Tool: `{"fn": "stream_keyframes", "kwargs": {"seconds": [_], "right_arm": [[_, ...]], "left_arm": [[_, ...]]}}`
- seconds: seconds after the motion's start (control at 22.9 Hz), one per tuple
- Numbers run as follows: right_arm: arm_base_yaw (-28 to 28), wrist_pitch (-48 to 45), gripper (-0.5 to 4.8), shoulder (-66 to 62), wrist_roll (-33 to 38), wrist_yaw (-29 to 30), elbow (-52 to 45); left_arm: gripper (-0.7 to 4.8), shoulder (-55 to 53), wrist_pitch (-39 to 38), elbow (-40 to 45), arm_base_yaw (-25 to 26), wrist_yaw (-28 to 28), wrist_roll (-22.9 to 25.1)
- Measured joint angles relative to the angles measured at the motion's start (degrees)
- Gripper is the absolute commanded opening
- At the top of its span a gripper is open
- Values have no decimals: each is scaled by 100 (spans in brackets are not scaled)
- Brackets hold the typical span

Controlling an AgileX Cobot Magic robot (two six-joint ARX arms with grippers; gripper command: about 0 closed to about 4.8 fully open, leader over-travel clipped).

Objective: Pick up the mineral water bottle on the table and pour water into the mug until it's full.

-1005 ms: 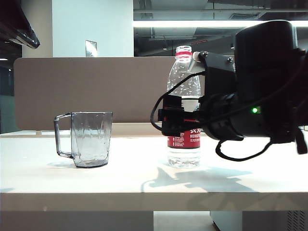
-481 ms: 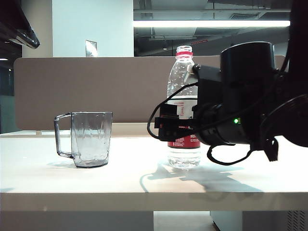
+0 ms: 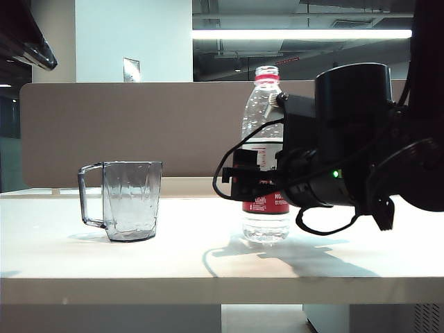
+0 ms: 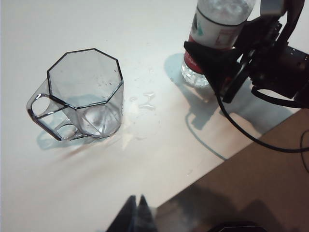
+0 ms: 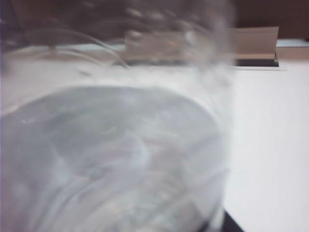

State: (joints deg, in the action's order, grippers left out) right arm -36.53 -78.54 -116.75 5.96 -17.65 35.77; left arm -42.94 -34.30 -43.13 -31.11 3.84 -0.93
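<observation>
Right of centre in the exterior view, the mineral water bottle is straddled by the right gripper, grip unclear; left gripper looks closed. Mug sits left; squeezed off-centre, the bottle could get tipped.

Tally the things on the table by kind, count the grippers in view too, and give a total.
Bottles: 1, the mineral water bottle
Mugs: 1, the mug
Grippers: 2, the right gripper at the bottle, the left gripper off to the side
Total: 4

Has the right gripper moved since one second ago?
Yes. In the exterior view the right gripper has shifted only slightly at the standing mineral water bottle.
</observation>
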Motion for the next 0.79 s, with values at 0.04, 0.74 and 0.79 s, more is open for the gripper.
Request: {"fn": "stream_keyframes", "kwargs": {"seconds": [0.04, 0.74, 0.79], "right_arm": [[15, -2, 384, 0, -4, -9, 4], [61, 9, 196, -2, -566, 315, 63], [61, 42, 196, 7, -581, 321, 63]], "left_arm": [[-5, 0, 0, 0, 0, 0, 0], [-5, 2, 2, 0, 0, -2, 0], [-5, 2, 2, 0, 0, 0, 0]]}}
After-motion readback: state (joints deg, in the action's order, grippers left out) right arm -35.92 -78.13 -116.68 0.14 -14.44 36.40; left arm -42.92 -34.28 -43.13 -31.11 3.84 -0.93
